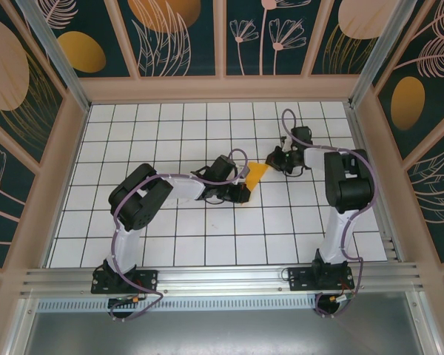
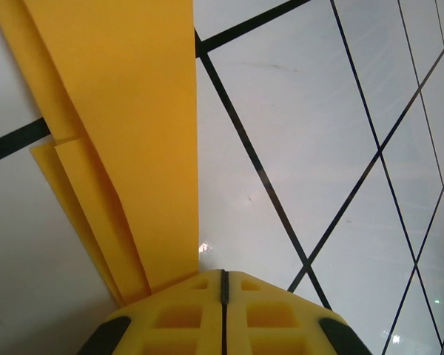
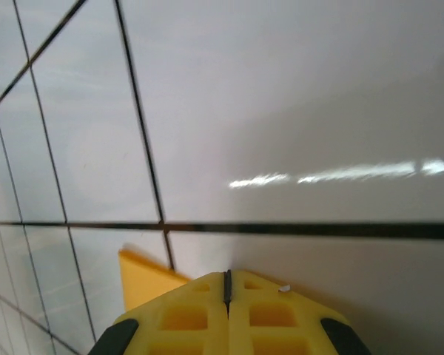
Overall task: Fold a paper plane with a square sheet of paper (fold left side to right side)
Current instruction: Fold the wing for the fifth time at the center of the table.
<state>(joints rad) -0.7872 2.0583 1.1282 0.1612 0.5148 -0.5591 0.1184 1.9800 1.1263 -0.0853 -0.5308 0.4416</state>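
- Currently, the orange paper [image 1: 257,174] lies on the white tiled table [image 1: 170,133], a little right of the table's middle, as a narrow folded strip slanting from near-left to far-right.
- Left wrist view: the orange paper [image 2: 133,133] lies flat on the table in several stacked layers, with stepped edges showing along its left side. One long straight edge runs down its right side.
- Left gripper [image 1: 244,191] sits low over the table at the near-left end of the strip.
- Left gripper [image 2: 223,285], close up: its yellow fingers [image 2: 185,318] are pressed together, with only a thin dark seam between them and no paper in the seam. The strip's end passes just beside the left finger; whether it is touched cannot be told.
- Right gripper [image 1: 272,163] sits low over the table at the far-right end of the strip.
- Right gripper [image 3: 227,285], close up: its yellow fingers [image 3: 185,318] are likewise together, seam closed, the orange paper most likely pinched between them. A corner of the orange paper [image 3: 144,279] shows on the table just left of the fingers.
- Both arms reach in from the near edge of the table.
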